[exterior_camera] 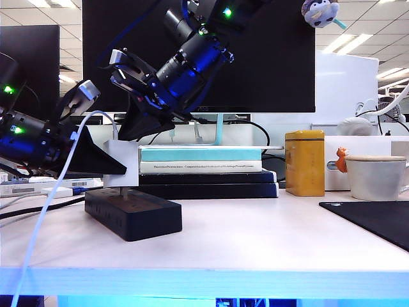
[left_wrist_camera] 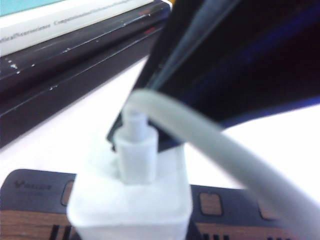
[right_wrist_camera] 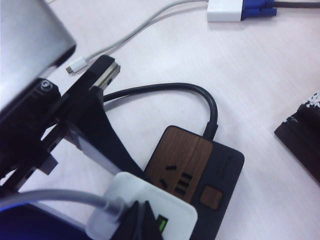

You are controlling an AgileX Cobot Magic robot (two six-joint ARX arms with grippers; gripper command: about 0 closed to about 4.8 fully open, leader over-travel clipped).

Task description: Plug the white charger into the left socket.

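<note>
My left pincer (exterior_camera: 105,160) gripped the white charger (exterior_camera: 121,164) by its sides, just above the power strip (exterior_camera: 133,214) on the bench (exterior_camera: 255,236), so the prongs could go into the left socket (right_wrist_camera: 176,179). My right pincer (exterior_camera: 146,131), closed and empty, rested on the charger's top, probably to press it down.

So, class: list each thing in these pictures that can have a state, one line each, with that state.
White charger: upright over the power strip, prongs at the second socket from the cord, held.
Left hand: closed on the charger.
Right hand: shut, touching the charger's top.
White cable: plugged into the charger.
Yellow tin: lid on.
</note>
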